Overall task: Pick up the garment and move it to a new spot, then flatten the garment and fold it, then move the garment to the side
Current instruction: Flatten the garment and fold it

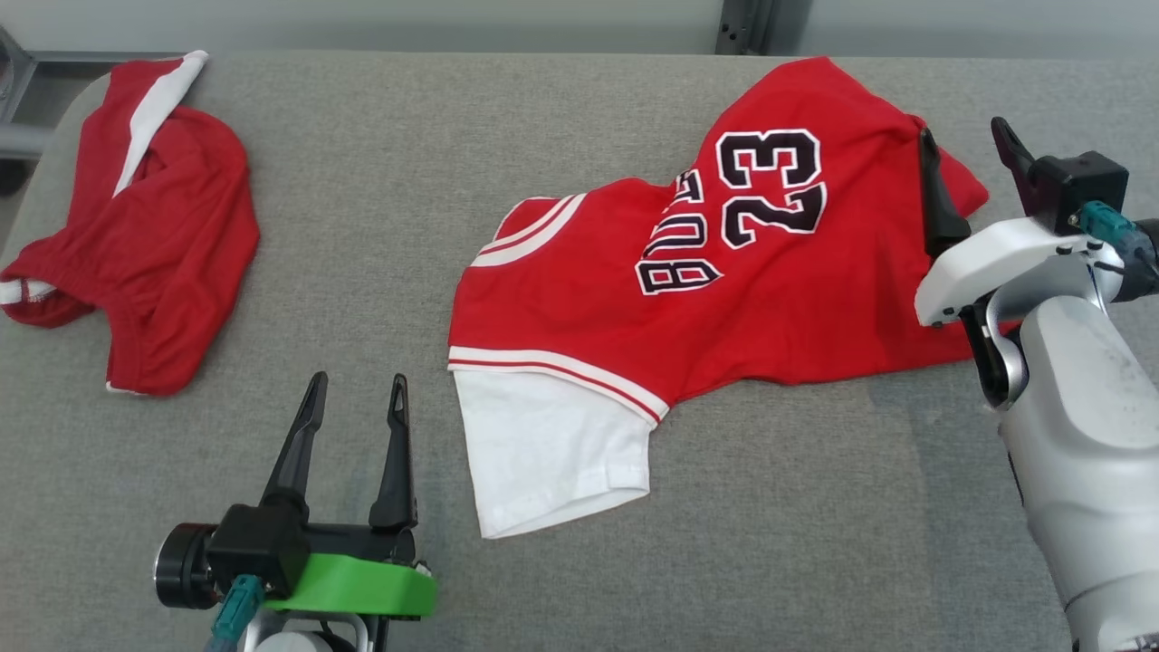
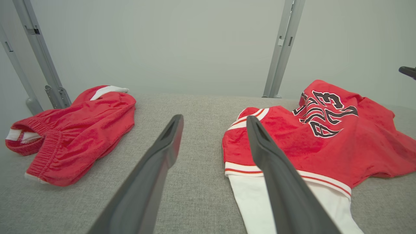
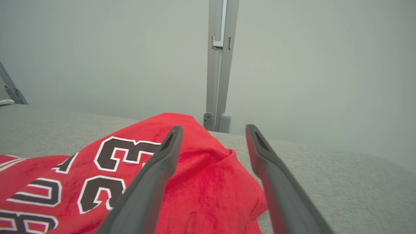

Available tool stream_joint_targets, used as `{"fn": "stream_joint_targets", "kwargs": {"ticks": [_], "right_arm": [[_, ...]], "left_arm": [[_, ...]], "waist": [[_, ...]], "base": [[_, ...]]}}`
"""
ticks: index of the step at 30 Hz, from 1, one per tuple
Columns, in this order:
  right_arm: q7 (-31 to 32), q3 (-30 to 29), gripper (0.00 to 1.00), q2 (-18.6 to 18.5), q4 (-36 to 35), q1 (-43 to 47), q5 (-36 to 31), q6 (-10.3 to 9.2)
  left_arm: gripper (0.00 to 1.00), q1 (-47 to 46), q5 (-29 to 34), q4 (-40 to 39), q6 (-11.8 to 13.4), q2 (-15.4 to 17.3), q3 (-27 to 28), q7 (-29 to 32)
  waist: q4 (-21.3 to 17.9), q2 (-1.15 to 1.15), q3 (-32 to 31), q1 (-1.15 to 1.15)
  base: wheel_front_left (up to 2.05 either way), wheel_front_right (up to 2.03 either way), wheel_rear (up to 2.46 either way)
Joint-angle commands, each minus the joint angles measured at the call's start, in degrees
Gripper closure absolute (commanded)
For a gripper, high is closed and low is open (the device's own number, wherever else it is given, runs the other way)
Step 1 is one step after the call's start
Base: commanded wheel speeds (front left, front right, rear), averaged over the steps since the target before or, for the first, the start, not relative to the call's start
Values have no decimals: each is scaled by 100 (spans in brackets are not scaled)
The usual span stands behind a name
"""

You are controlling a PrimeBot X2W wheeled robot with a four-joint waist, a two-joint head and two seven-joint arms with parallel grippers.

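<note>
Jersey [image 1: 770,299] shows red, white sleeve, red-white striped trim, black white-edged 23; shorts [image 1: 172,226] red, white stripe; tabletop [image 1: 380,181] grey.

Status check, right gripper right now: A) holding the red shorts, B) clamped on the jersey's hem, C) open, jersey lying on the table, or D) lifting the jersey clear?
C: the right gripper has its fingers spread apart at the jersey's edge, pinching nothing, and the jersey lies slack on the grey table.
</note>
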Motion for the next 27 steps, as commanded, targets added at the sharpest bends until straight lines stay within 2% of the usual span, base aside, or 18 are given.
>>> {"fn": "stream_joint_targets", "kwargs": {"ticks": [1, 8, 14, 19, 27], "right_arm": [[-22, -93, 0, 89, -414, 354, 15, -8], [-22, -356, 0, 606, -2185, 1753, 20, -8], [-23, -447, 0, 842, -3088, 2692, -85, -8], [-24, -470, 0, 893, -3393, 3220, 2, -8], [-24, -25, 0, 901, -3271, 3584, 365, -8]], "left_arm": [[0, 38, -1, 23, 28, 6, 56, -3], [0, 167, -3, 147, 26, 8, 209, -3], [0, 433, -76, 258, 29, 9, 351, -3], [0, 668, -66, 313, 73, 8, 453, -3], [0, 815, -68, 397, 135, 9, 447, -3]], "waist": [[-257, 0, -128, 0], [-618, 0, -404, 0], [-792, 0, -686, 0], [-840, 0, -857, 0], [-857, 0, -1025, 0]], "base": [[0, 0, 0], [0, 0, 0], [0, 0, 0], [0, 0, 0], [0, 0, 0]]}}
